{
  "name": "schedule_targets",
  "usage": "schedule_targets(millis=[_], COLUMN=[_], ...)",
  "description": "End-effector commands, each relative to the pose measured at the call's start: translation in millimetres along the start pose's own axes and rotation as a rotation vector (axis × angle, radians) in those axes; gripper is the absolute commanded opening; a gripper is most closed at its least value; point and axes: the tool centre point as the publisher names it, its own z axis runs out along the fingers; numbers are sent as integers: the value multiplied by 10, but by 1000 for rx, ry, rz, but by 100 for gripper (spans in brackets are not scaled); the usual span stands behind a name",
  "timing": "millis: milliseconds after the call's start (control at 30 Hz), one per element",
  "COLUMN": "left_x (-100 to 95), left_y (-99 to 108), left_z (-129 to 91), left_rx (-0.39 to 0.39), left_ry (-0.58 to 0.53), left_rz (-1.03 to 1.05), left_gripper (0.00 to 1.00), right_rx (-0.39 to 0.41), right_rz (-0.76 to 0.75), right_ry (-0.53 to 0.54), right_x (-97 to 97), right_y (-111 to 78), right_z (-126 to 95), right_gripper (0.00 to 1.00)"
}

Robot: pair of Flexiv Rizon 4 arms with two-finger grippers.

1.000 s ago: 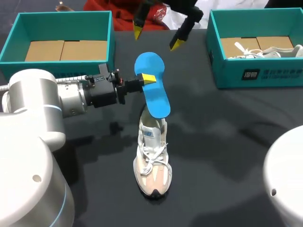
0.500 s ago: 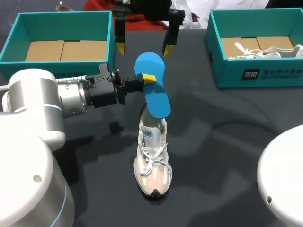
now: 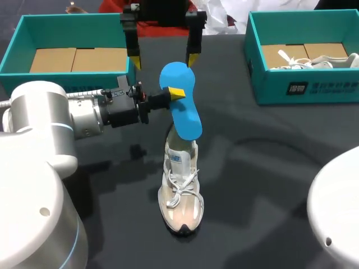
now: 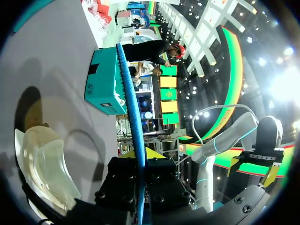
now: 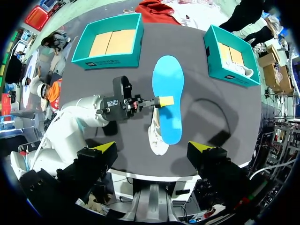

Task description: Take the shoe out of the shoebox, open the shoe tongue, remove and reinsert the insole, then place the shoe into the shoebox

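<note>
The left gripper (image 3: 175,93) has its yellow-tipped fingers pinched on the edge of a bright blue foam insole (image 3: 179,106), one finger on each face (the left wrist view shows the insole (image 4: 133,117) edge-on between them). The insole is strongly tilted, its lower end at the heel opening of a white and peach lace-up sneaker (image 3: 180,188); whether it sits inside, I cannot tell. The sneaker rests on its sole on the dark grey table (image 3: 269,168), toe toward the robot. Just beyond the insole's top, the right gripper (image 3: 163,60) hangs above the table with fingers spread wide, touching nothing. At the far left stands a teal cardboard shoebox (image 3: 84,77) lined with brown card. At the far right, a second teal shoebox (image 3: 314,87) holds another pale sneaker (image 3: 331,59).
</note>
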Motion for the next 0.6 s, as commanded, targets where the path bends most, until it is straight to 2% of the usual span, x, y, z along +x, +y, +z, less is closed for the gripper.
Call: schedule_targets(millis=[33, 467, 600], left_x=[-6, -6, -6], left_y=[5, 5, 5], left_z=[2, 2, 2], left_rx=[0, 0, 0], left_ry=[0, 0, 0], left_rz=[1, 1, 1], left_gripper=[0, 0, 0], right_rx=[-9, 0, 9], right_rz=[-4, 17, 21], right_ry=[264, 643, 817], right_x=[-295, -637, -732], right_y=[-37, -72, -105], right_z=[100, 193, 246], right_gripper=[100, 100, 100])
